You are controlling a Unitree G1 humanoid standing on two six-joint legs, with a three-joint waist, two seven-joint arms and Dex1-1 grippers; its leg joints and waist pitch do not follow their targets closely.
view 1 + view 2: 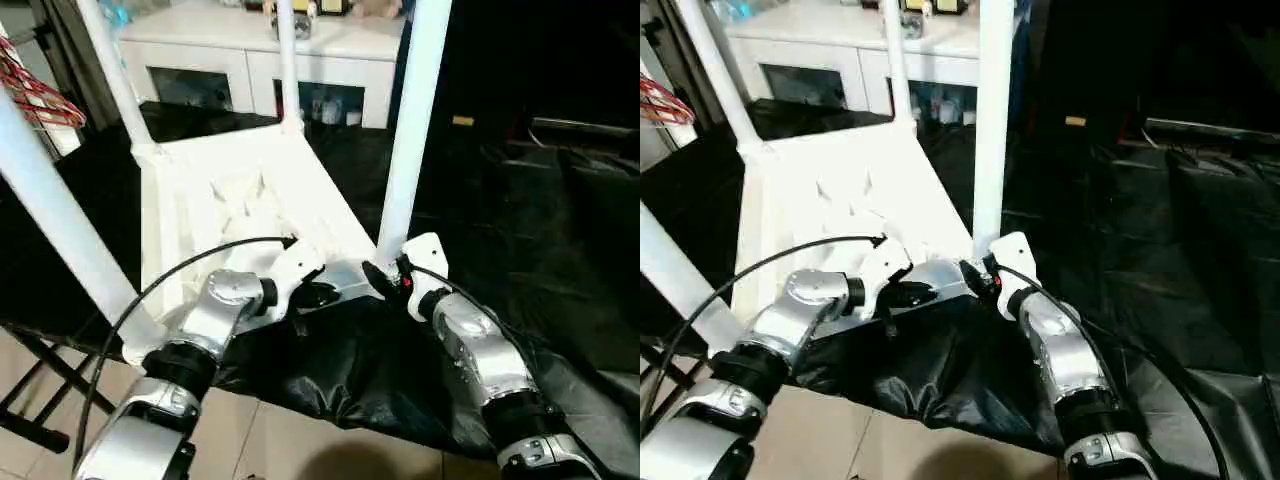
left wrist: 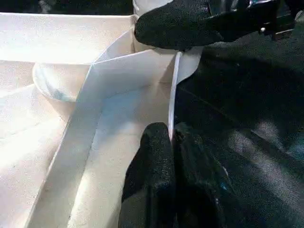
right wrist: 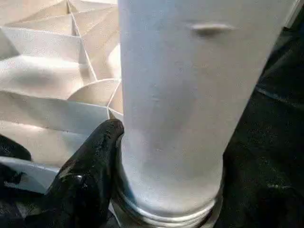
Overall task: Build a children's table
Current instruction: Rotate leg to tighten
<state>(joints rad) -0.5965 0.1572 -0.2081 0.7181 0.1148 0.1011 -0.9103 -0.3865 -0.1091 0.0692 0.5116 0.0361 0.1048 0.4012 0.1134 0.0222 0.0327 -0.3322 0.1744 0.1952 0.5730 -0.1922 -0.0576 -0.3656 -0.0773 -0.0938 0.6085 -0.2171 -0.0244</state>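
Pinching the upturned children's table (image 1: 250,190) rim, left pincer (image 1: 318,294) is clamped; right pincer (image 1: 385,280) straddles a leg (image 1: 410,130).

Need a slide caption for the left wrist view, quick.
Left tool shut on the upturned children's table rim, right tool's finger at the corner leg socket.

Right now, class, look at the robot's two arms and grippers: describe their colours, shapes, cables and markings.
Both forearms are rounded silver metal with black ring joints. Each wrist carries a white plastic housing ending in two black fingers: the left gripper and the right gripper. A thin black cable loops from the left wrist down past the forearm; another runs along the right arm. A small red detail sits by the right gripper's base.
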